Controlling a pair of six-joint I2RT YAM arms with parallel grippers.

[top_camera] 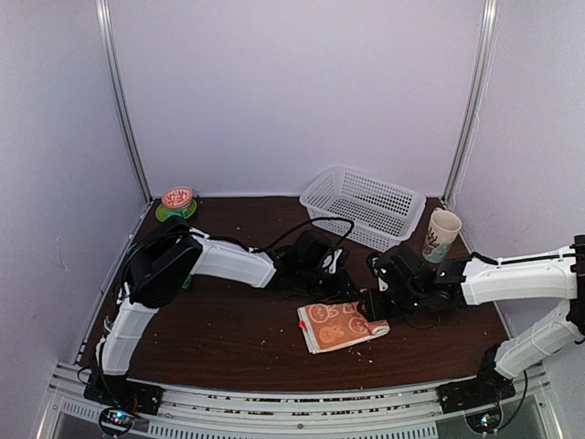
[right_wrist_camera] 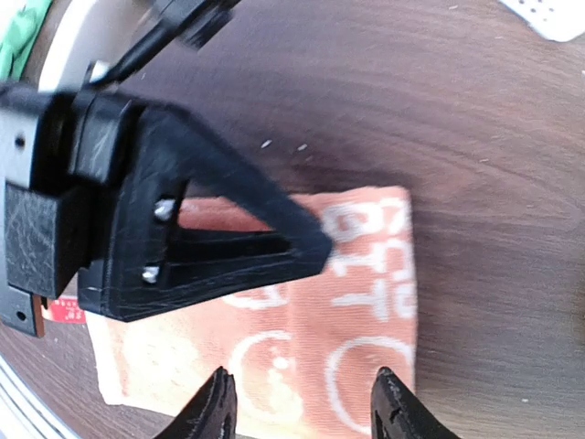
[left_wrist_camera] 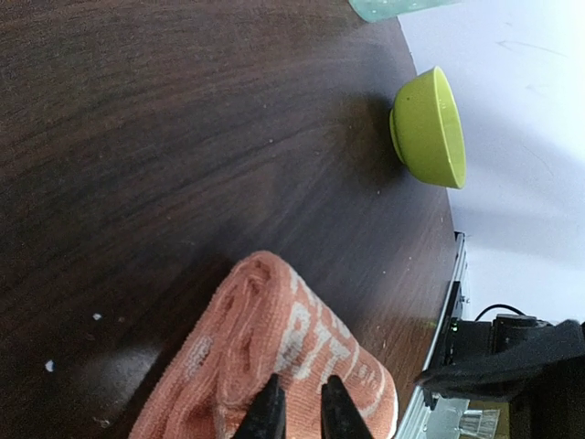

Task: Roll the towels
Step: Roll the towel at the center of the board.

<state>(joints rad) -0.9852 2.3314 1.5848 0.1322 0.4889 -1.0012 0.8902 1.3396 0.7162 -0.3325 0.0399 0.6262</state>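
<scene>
Peach-orange terry towel w/ white cartoon print [top_camera: 336, 327] [left_wrist_camera: 292, 347] [right_wrist_camera: 366, 302]: 1 pc, lies on dark brown wood-grain table [top_camera: 228, 329], centre-front, btwn the two arms. Right end is curled into a short roll. Rest lies flat w/ print up.

Left gripper [top_camera: 336, 279] [left_wrist_camera: 302, 412]: reaches in from the left and sits over the towel's rolled end. Fingers are close together w/ only a slim gap. Tips are at the cloth, but cannot tell if any is pinched. In right wrist view its black triangular finger points down onto the towel.

Right gripper [top_camera: 373, 306] [right_wrist_camera: 302, 407]: at the towel's right end. Fingers are spread wide, w/ printed cloth in the gap btwn them. Nothing is clamped.

Bright green patch [right_wrist_camera: 20, 37]: only a sliver shows, behind the left arm. Cannot tell what it is.

Other items:
- White plastic lattice basket [top_camera: 366, 203], back centre-right, tilted, well apart from towel.
- Paper cup w/ printed pattern [top_camera: 441, 236], upright, just beside the basket's right corner.
- Lime-green plastic bowl [top_camera: 164, 215] [left_wrist_camera: 430, 128], right side nr table edge, in front of the cup. Red-and-white round thing at the back-left corner in the overhead view.
- Pale crumbs scattered on the table nr the towel.
</scene>
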